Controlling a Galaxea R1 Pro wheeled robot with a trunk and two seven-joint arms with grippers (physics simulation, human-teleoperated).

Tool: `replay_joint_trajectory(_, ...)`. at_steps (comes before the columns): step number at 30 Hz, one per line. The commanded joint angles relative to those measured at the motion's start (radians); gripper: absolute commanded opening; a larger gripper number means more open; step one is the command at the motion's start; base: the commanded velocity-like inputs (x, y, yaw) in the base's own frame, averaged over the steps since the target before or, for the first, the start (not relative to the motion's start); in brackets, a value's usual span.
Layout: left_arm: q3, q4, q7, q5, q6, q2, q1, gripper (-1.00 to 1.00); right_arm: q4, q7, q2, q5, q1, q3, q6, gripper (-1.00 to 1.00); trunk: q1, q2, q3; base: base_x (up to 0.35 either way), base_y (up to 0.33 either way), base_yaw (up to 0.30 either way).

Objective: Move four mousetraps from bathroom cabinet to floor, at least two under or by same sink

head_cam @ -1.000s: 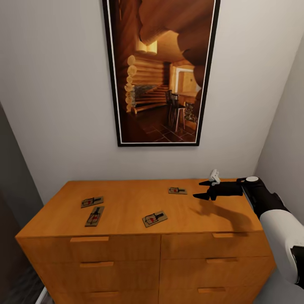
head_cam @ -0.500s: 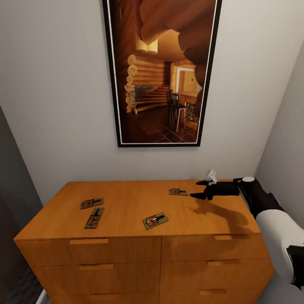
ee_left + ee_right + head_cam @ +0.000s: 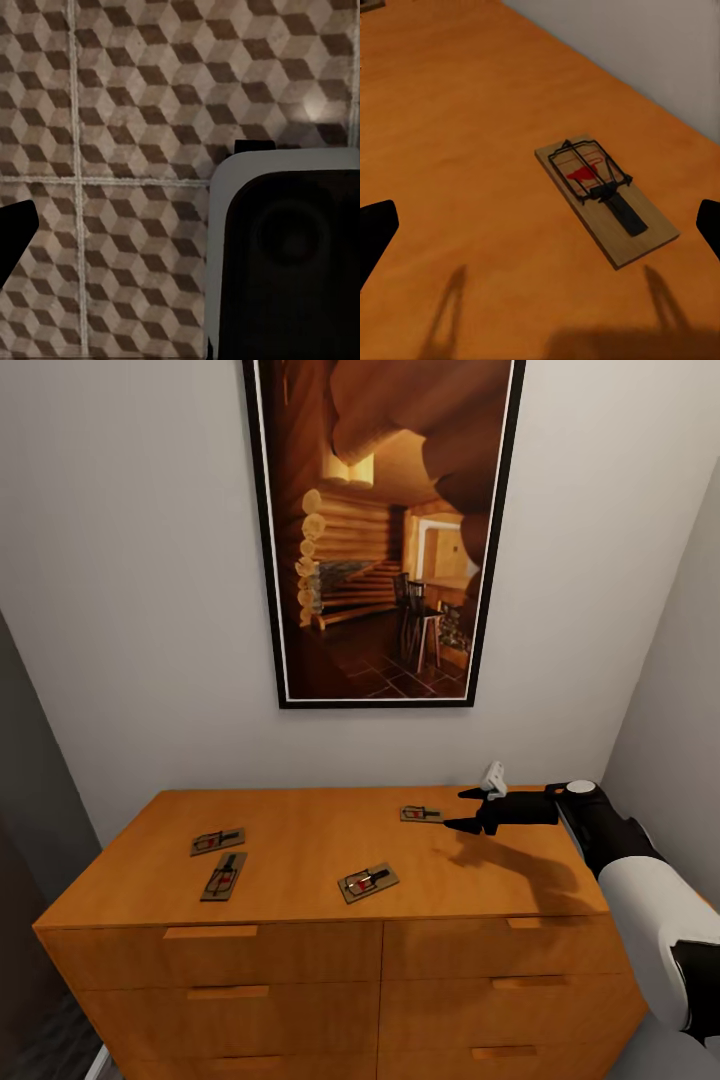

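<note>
We face the cabinet [image 3: 330,920], which sits in a narrow nook: the back wall [image 3: 130,610] runs along its rear edge, a side wall [image 3: 680,700] stands close at the right, and a darker wall closes in on the left. Its top is mostly bare wood, so there is open room between the traps and toward the front edge. A tall framed picture [image 3: 380,530] hangs on the back wall above, well clear of the top.

We count four mousetraps, all lying flat on the cabinet top. Two lie near each other at the left: one [image 3: 218,840] farther back, one [image 3: 224,874] just in front of it. A third [image 3: 367,880] lies near the front edge, about mid-width. The fourth [image 3: 421,814] lies toward the back, right of centre; in the right wrist view we see it [image 3: 606,196] clearly, wire parts and a red patch on a pale board, the rear edge and wall close behind it.

Our right gripper [image 3: 462,809] hovers above the top just beside this fourth trap, fingers spread apart and empty, not touching it. Its shadow falls on the wood to the right. Nothing stands between the fingers and the trap.

In the head view six drawer fronts show, in two columns of three, the lowest pair cut by the frame.

The left wrist view looks onto the bathroom floor [image 3: 120,112], cube-patterned tiles with pale grout lines, and part of our own body. Only one dark fingertip [image 3: 13,231] of the left gripper shows, so we cannot tell whether it is open or closed.
</note>
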Motion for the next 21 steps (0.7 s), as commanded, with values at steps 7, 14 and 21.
replay_joint_trajectory(7, -0.001, 0.015, 0.003, -0.001, 0.0, 0.0, 0.0, 1.0, 0.001, 0.007, 0.001, 0.006, 0.0, -0.006, 0.01, 1.0, 0.0, 0.0, -0.001, 0.0, 0.0, 0.0)
replay_joint_trajectory(14, -0.002, 0.028, 0.003, -0.001, 0.0, 0.0, 0.0, 1.0, 0.04, 0.007, 0.002, 0.003, 0.0, -0.006, 0.008, 1.0, 0.0, 0.0, -0.001, 0.056, 0.0, 0.0)
replay_joint_trajectory(21, -0.002, 0.039, 0.003, -0.001, -0.001, 0.0, 0.0, 1.0, 0.056, 0.007, 0.002, -0.005, 0.0, -0.006, -0.011, 1.0, 0.0, 0.0, -0.001, 0.128, 0.0, 0.0)
